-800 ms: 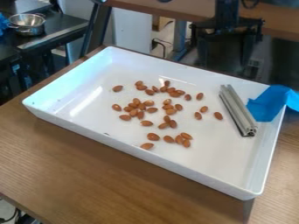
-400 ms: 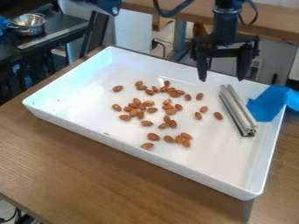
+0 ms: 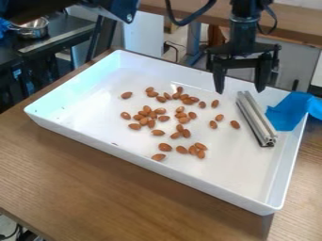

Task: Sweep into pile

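Tool [image 3: 239, 90] hung at the tray's far side, pointing down, its two fingers spread wide with a gap between the tips. Black arm [image 3: 244, 21] came in above the tool from the top edge, a black cable [image 3: 189, 20] looping beside it. Almonds [image 3: 153, 114] lay loose on the floor of the white tray [image 3: 220, 188], camera side of the tool and mostly off to its left in view: a scattered bunch around the middle, a few spaced out nearer the tool, a smaller group farther toward the camera, one off by itself farthest left. Some almonds touched, others sat apart. Metal bar [image 3: 259, 121] was in the tray just camera side of the tool, running at a slant toward the camera and a little right. Blue cloth-like piece [image 3: 290, 110] was right of the tool, beside the bar and over the tray's edge. Tray rested on the wooden tabletop [image 3: 125, 183], which reached out toward the camera from the tool. Far left of the tool, a metal bowl [image 3: 33, 29] stood on a dark side counter [image 3: 66, 36].
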Motion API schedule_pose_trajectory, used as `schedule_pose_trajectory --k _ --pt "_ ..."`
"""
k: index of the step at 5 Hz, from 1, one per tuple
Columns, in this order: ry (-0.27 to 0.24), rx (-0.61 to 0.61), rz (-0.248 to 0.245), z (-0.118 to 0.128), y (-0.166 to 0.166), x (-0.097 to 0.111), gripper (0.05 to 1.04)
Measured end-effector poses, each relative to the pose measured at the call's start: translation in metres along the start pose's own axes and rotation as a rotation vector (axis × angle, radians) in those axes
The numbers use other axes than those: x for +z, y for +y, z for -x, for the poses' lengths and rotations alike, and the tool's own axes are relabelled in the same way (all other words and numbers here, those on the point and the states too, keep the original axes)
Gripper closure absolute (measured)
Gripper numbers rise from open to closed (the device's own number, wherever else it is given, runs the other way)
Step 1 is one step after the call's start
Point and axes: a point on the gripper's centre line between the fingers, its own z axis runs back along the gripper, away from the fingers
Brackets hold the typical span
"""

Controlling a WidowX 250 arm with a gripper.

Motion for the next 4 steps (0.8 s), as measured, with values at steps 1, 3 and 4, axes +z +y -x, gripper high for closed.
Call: schedule_pose_trajectory --k 1,3,4 --pt "-0.022 -0.011 0.019 -0.003 -0.003 -0.002 0.083" --pt "-0.049 -0.070 0.046 0.008 -0.025 -0.019 0.083" --pt "-0.037 -0.058 0.057 0.009 -0.027 -0.029 0.083"
